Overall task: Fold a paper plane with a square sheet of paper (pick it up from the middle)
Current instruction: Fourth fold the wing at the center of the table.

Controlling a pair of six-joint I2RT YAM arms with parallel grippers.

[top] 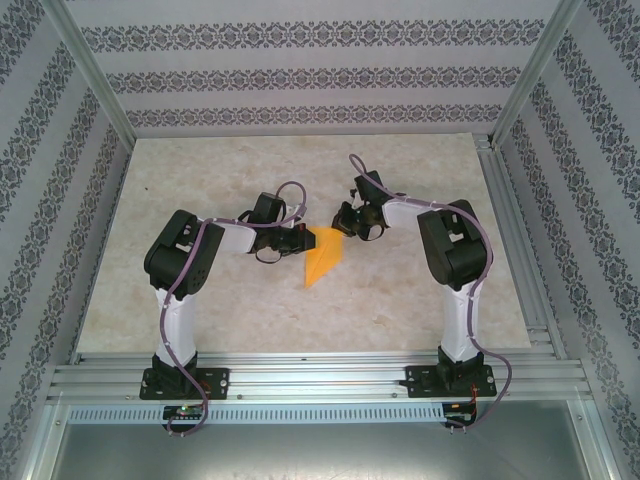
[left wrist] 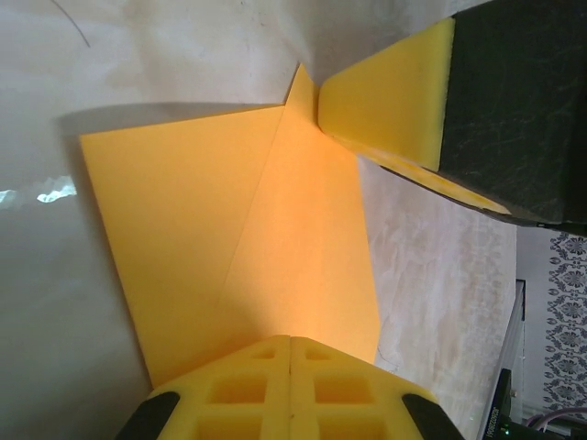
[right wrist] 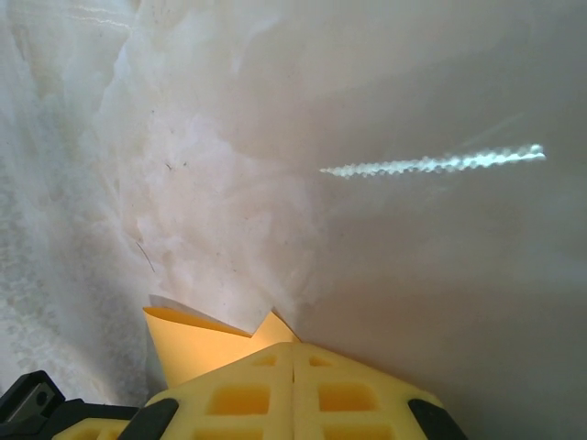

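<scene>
Your left gripper (left wrist: 291, 357) is pressed tight, its yellow pads together with no gap. The orange-yellow paper (left wrist: 248, 229) runs straight out from between them, so that's a firm pinch on its near edge. One crease slants across the sheet, and one panel catches more light than the other. At the paper's far corner your right gripper (top: 347, 222) comes in, a yellow pad (left wrist: 390, 101) touching that point. On the right wrist camera those fingers (right wrist: 238, 394) are closed seam to seam as well, with a corner of paper poking out just past their tips. From above, both grippers meet mid-table on the paper. The left is at its left side and the right at its upper right, and the blurred tip points toward the arm bases. Below it lies a pale marbled table (top: 200, 190). Farther back you have aluminium posts (top: 90, 70) and floral-striped walls (top: 300, 80).
</scene>
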